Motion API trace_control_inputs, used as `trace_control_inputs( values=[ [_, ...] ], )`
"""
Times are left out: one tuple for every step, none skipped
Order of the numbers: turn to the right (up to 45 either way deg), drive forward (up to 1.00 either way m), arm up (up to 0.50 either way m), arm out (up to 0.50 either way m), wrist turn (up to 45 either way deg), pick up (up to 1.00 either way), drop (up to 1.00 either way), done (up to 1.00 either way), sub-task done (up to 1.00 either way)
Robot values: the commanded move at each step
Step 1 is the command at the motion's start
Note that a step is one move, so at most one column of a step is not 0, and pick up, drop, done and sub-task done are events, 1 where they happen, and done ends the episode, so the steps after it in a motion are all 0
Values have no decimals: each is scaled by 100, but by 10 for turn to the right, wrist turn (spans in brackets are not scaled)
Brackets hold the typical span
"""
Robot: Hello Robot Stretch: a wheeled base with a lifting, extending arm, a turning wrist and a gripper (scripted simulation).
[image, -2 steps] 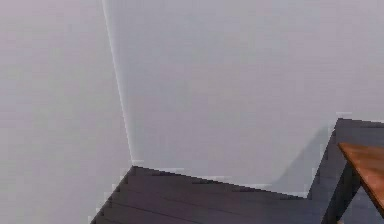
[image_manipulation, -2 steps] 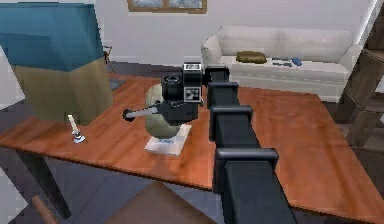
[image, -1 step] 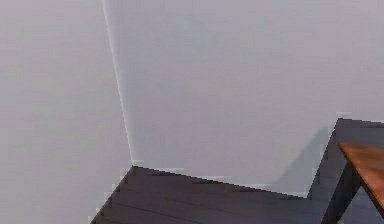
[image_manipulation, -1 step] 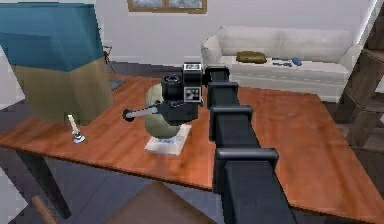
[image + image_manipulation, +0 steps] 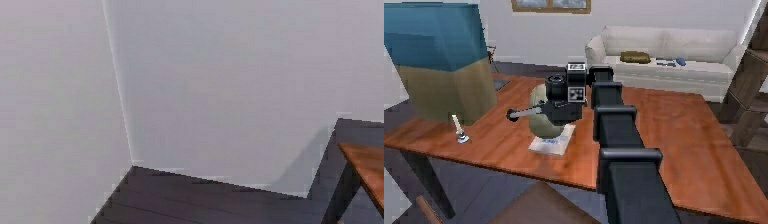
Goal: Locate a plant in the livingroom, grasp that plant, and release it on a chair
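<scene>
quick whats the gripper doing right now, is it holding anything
Gripper: cannot tell whether it holds anything, because a rounded olive thing stands on the wooden table right behind it.

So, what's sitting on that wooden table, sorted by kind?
Big box, teal top, tan sides: 1
Small white candle-like stick on a base: 1
Rounded pale-green pot-like thing: 1
Flat white mat under it: 1
Total: 4

On the table (image 5: pixel 684 130), a box (image 5: pixel 439 60) stands at the far left corner, a candle (image 5: pixel 456 126) near the left edge before it, and a round thing (image 5: pixel 556 126) on a flat mat (image 5: pixel 549 146) mid-table. Behind the table, a sofa (image 5: pixel 664 55) lies against the wall (image 5: pixel 534 30).
</scene>
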Motion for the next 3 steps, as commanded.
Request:
trace_control_inputs(
  values=[
    [0, 0, 0, 0, 0, 0, 100, 0, 0],
    [0, 0, 0, -10, 0, 0, 0, 0, 0],
    [0, 0, 0, 0, 0, 0, 0, 100, 0]
  ],
)
